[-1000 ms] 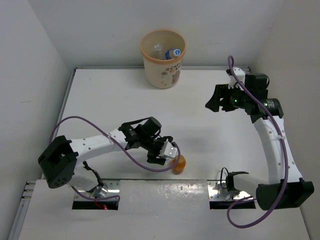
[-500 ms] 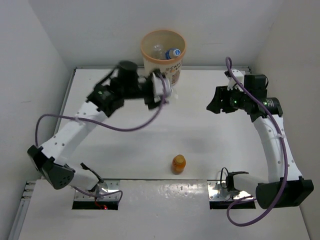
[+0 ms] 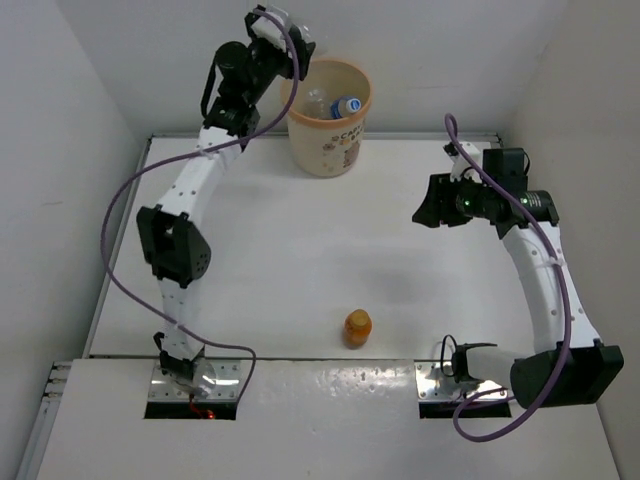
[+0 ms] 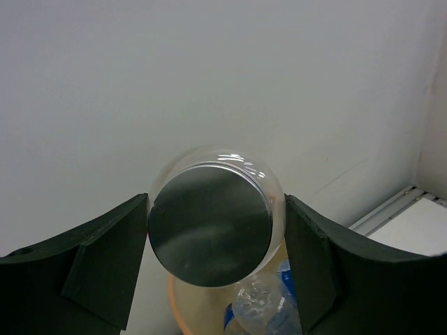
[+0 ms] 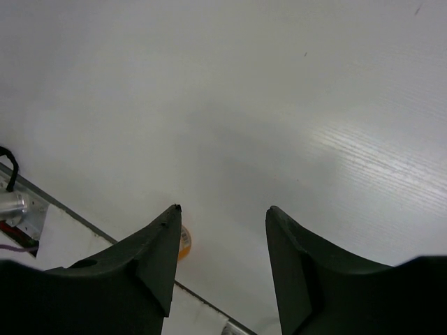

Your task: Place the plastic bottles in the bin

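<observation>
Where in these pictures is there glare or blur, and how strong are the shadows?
Top external: even light, faint shadows on the table; sheen on the near strip. Left wrist: the silvery-topped bottle sits close to the lens, smeared reflections on its top; the bin below is blurred. Right wrist: streaked glare on the table; the right pincer looks dark.

The bin [image 3: 327,140] is cream-beige with a brownish print. The small bottle [image 3: 357,327] is orange; the clear bottle [image 4: 211,225] has a silvery top. The table [image 3: 300,250] is white.
</observation>
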`<state>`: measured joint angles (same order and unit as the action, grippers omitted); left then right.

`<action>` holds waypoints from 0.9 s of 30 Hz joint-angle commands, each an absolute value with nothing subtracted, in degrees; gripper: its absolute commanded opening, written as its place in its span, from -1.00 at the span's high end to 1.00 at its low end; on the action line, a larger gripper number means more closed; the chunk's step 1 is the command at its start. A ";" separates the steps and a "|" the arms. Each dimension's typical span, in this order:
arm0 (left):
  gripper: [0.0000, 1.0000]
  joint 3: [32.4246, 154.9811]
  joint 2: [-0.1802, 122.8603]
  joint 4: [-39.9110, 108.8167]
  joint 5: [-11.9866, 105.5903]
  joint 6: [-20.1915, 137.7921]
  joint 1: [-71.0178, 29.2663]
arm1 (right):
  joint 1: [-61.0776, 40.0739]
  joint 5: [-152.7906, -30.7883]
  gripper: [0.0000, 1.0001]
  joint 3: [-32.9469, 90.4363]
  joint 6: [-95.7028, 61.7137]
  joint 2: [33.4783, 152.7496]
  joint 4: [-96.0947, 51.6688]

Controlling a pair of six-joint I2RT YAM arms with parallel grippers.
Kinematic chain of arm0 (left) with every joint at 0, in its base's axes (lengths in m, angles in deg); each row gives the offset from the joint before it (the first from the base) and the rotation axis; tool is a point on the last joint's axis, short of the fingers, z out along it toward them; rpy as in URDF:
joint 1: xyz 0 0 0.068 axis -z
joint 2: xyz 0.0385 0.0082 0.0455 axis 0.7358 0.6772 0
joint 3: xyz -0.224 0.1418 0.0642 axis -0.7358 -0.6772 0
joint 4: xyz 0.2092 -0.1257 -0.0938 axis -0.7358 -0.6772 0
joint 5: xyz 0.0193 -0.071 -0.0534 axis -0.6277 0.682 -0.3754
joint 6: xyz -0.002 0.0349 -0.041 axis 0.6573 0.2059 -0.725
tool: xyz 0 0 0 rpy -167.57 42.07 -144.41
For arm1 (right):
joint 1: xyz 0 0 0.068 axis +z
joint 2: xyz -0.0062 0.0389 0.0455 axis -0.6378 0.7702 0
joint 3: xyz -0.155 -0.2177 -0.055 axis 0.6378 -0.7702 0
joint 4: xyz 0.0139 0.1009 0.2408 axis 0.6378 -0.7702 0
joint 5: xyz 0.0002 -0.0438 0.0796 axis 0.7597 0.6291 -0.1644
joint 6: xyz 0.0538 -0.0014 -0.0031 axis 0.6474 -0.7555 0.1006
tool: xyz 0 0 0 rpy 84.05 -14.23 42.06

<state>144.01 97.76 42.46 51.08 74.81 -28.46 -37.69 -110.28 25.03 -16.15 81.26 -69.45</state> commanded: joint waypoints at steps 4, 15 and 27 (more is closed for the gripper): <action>1.00 160.47 113.71 54.06 49.00 67.39 -31.20 | -37.78 -113.85 -0.10 23.78 -19.68 81.73 -69.43; -0.74 162.26 122.60 54.94 50.49 66.80 -33.48 | -32.52 -116.84 -0.78 22.89 -27.94 81.64 -75.32; -0.98 151.73 100.84 46.86 55.14 63.01 -36.73 | -17.59 -108.76 -0.80 29.74 -37.16 84.27 -79.17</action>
